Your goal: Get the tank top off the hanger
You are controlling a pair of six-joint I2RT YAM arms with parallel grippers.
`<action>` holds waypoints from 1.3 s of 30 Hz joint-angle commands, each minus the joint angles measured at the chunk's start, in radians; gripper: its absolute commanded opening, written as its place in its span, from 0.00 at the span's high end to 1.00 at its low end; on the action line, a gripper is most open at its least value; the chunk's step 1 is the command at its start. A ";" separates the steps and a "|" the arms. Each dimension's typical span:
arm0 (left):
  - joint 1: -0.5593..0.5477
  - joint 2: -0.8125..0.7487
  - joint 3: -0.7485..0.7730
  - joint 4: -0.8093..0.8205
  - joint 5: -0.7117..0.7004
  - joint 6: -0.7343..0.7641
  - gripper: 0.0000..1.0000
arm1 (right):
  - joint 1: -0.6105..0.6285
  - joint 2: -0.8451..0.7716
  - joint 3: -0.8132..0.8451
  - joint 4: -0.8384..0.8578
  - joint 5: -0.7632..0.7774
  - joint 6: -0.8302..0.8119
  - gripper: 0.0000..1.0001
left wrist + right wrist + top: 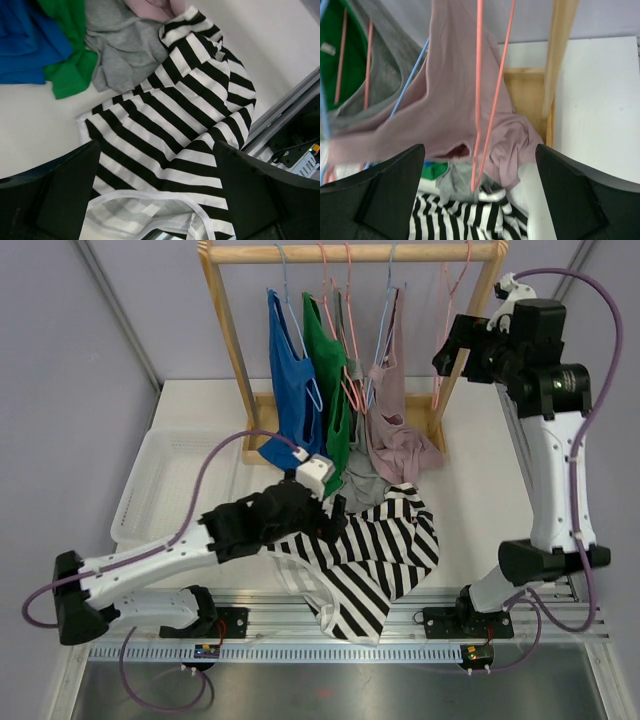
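Top external view: striped tank top (pixel 378 552), black and white, lies crumpled on the table (pixel 480 490) in front of the wooden rack (pixel 225 330), off the rail. Its near hem spills over the table edge on the side away from the rack. Far edge of the stripes touches the heap of grey cloth under the rack.

Left gripper (pixel 322 512) is held well above the striped top's left part, in front of the rack's base. Left wrist view: both fingers (pixel 55 190) spread wide, stripes and a white-bound hem showing between them; jaws clamp nothing.

Right gripper (pixel 455 340) is raised at the rack's right post, near rail height, well apart from the striped top. Right wrist view: fingers (pixel 385 190) spread wide, nothing pinched. A bare pink hanger (pixel 479 75) hangs from the rail ahead of them, in line with the gap. Whether it touches either finger, cannot tell.

On the rack, left to right: blue top (pixel 290 390), green top (pixel 325 380), grey top (pixel 360 475), mauve top (pixel 392 425). The lower ends of all four trail onto the table at the rack's foot. The mauve one bunches against the right side of the rack's base.

White tray (pixel 150 490) sits left of the rack, just beside its base.
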 commanded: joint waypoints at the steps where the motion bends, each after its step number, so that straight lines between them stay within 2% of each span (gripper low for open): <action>1: -0.051 0.129 0.026 0.208 0.004 0.020 0.01 | 0.000 -0.245 -0.161 0.052 0.007 0.024 0.01; 3: -0.074 0.252 0.051 0.231 -0.013 0.006 0.01 | 0.000 -0.388 -0.315 0.089 0.001 0.042 0.01; 6: -0.104 0.421 0.115 0.242 -0.043 -0.006 0.01 | 0.000 -0.527 -0.445 0.089 -0.016 0.042 0.00; 9: -0.122 0.537 0.180 0.236 -0.016 -0.021 0.01 | 0.000 -0.649 -0.551 0.080 -0.025 0.041 0.01; 13: -0.176 0.721 0.247 0.214 0.015 -0.067 0.01 | 0.000 -0.744 -0.613 0.073 -0.071 0.033 0.01; 17: -0.188 0.819 0.255 0.210 0.033 -0.130 0.03 | 0.002 -0.787 -0.616 0.066 -0.117 0.036 0.01; 20: -0.188 0.874 0.261 0.200 0.055 -0.144 0.25 | 0.000 -0.814 -0.616 0.075 -0.161 0.047 0.01; 21: -0.188 0.881 0.264 0.181 0.058 -0.146 0.60 | 0.000 -0.821 -0.618 0.087 -0.174 0.050 0.01; 22: -0.190 0.882 0.275 0.164 0.047 -0.149 0.79 | 0.000 -0.828 -0.615 0.090 -0.177 0.050 0.01; 24: -0.209 0.829 0.273 0.113 -0.032 -0.146 1.00 | 0.000 -0.842 -0.602 0.093 -0.165 0.050 0.01; 27: -0.233 0.674 0.270 0.013 -0.126 -0.150 1.00 | 0.000 -0.848 -0.589 0.089 -0.148 0.045 0.00; 29: -0.237 0.587 0.272 -0.083 -0.238 -0.164 1.00 | 0.000 -0.850 -0.586 0.087 -0.137 0.044 0.01; 33: -0.240 0.311 0.299 -0.258 -0.494 -0.203 1.00 | 0.002 -0.845 -0.586 0.093 -0.111 0.042 0.01; 36: -0.242 0.163 0.345 -0.365 -0.612 -0.189 1.00 | 0.000 -0.830 -0.595 0.098 -0.105 0.042 0.01; 39: -0.231 0.111 0.451 -0.545 -0.753 -0.221 1.00 | 0.000 -0.821 -0.605 0.116 -0.103 0.053 0.01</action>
